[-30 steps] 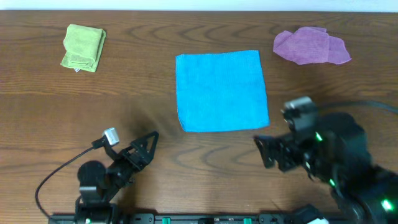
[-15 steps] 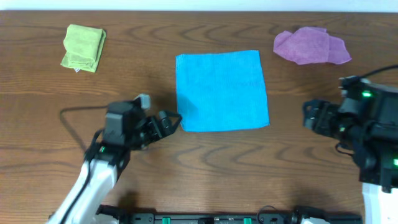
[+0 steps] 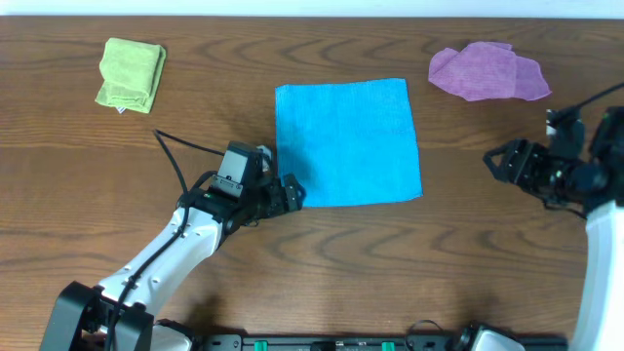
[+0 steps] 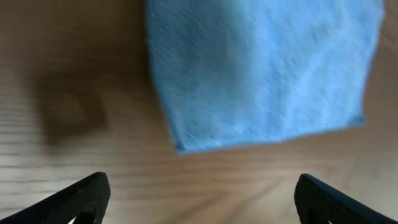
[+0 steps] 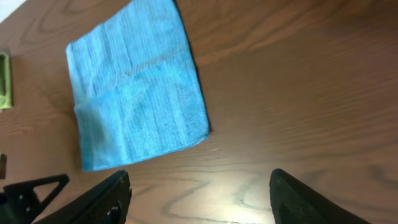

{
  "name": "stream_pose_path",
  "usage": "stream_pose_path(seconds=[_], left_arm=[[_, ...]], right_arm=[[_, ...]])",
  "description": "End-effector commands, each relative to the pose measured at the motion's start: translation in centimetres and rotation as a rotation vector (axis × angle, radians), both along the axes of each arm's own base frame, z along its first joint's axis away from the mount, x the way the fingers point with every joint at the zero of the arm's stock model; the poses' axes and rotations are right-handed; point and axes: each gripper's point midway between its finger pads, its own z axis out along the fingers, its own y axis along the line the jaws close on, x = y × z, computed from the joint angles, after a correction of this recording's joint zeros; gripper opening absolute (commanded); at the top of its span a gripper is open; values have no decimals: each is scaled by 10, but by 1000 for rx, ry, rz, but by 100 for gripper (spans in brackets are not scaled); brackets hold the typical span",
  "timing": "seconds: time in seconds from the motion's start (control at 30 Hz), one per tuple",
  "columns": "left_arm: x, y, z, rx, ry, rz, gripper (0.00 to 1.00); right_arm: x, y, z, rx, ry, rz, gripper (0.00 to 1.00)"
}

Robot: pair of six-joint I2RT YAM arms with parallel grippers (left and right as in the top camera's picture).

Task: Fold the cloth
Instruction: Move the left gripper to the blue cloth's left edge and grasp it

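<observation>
Swung forward, the left gripper now hovers by the blue cloth near corner, jaws spread; right gripper likewise spread. Likely limp, light: pinch corners.

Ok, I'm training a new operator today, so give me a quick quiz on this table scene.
1. True or false: the blue cloth lies flat, unfolded.
2. Which cloth is crumpled? A the green one, B the purple cloth, C the blue one.
3. Which arm's fingers are nearer the blue cloth?
Key: 1 true; 2 B; 3 the left fingers.
</observation>
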Motion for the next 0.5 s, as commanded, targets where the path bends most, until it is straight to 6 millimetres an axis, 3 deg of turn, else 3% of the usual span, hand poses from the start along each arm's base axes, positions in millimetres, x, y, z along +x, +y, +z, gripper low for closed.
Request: stream_pose_path(seconds=[0.0,0.1,0.23,0.43,0.47], left_arm=[[17,9,-1,57,-41,64,98],[20,-2,-7,-12,-2,89,100],[18,-16,-16,-109,87,137,96],[18,-19,-18,-144,134,189,99],[18,-19,-18,-145,132,189,89]], right_arm=[[7,6,-3,59,-14,42,72],[11,5,-7,64,-9,43,72],[14,4,-6,59,-22,43,72],[17,2,-4,51,-39,44,72],[18,2,-4,50,-42,44,72]])
